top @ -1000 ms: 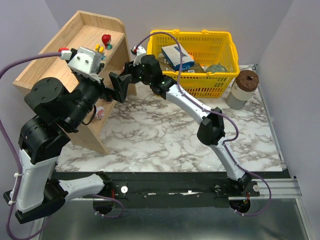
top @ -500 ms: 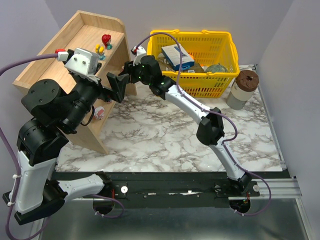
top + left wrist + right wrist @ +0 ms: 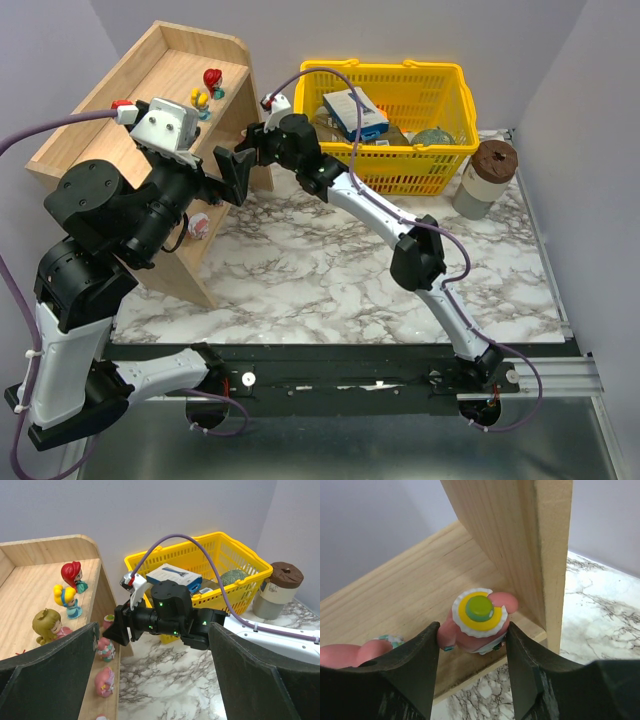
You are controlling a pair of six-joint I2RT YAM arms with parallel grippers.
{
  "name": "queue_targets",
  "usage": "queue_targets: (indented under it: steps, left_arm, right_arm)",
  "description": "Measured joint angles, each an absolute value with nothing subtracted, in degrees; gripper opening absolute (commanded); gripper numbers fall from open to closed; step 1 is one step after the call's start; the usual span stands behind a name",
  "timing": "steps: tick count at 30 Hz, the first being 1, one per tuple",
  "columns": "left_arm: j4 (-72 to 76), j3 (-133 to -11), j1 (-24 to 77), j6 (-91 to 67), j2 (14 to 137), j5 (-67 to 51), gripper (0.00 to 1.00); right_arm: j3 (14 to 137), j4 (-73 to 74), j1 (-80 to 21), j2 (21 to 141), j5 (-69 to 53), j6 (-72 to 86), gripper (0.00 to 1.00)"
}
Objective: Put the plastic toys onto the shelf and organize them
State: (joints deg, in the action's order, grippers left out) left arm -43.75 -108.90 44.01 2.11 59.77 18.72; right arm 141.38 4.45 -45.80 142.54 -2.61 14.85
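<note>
a: where's the shelf (image 3: 150,75)?
b: far left on the table (image 3: 330,270). the basket (image 3: 380,68) sits to its right, with a lidded cup (image 3: 487,178) right of that.
a: and the toys?
b: upper-tier toys (image 3: 67,597) stand in a row. lower-tier toys (image 3: 105,647) sit along the front edge. the corner toy (image 3: 477,617) is just beside the side panel, between the fingers of the right gripper (image 3: 472,630).

seven toys (image 3: 71,576), one shelf (image 3: 40,587), one basket (image 3: 235,555), one cup (image 3: 277,590)
</note>
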Motion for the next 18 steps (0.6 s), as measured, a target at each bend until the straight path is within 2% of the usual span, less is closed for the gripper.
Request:
queue_targets:
  steps: [8, 18]
  left_arm:
    - [-43.7, -108.8, 44.0, 2.3, 59.8, 19.3, 0.99]
    - [-43.7, -108.7, 44.0, 2.3, 59.3, 19.9, 0.99]
  right_arm:
    - [141.1, 3.5, -46.1, 143.0, -2.3, 14.0, 0.7]
    - [140.5, 2.9, -46.1, 143.0, -2.2, 13.9, 0.74]
